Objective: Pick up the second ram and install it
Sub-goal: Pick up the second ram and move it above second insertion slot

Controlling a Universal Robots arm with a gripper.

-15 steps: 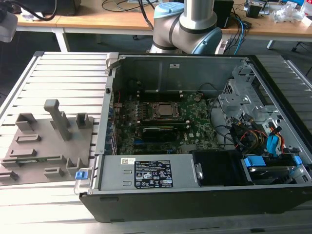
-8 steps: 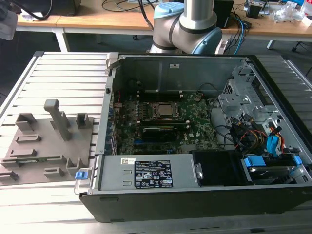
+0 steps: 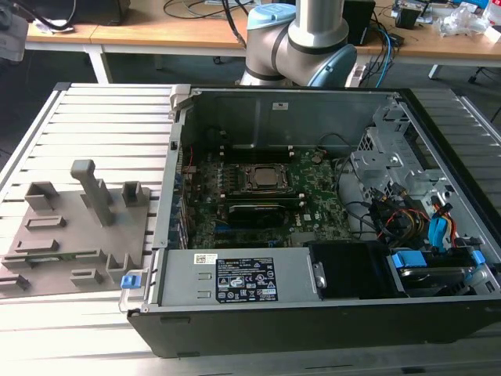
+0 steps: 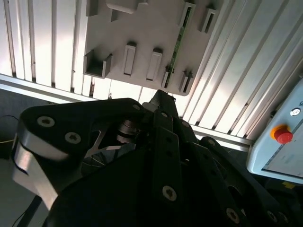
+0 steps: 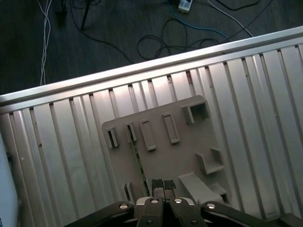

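In the exterior view, a grey fixture (image 3: pixel 78 227) lies on the slatted tabletop (image 3: pixel 102 125), to the exterior view's left of the open case (image 3: pixel 313 313). In the second wrist view, the ram (image 4: pixel 178 40) stands on edge in a fixture slot, beyond the dark claw (image 4: pixel 163 97). In the first wrist view, the claw (image 5: pixel 163 185) hangs above the fixture with its tips pressed together on nothing, near one end of the slotted ram (image 5: pixel 137 163).

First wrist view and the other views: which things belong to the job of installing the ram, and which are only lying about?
For the job: second ram, grey fixture, gripper, motherboard.
Lying about: floor cables, red button.
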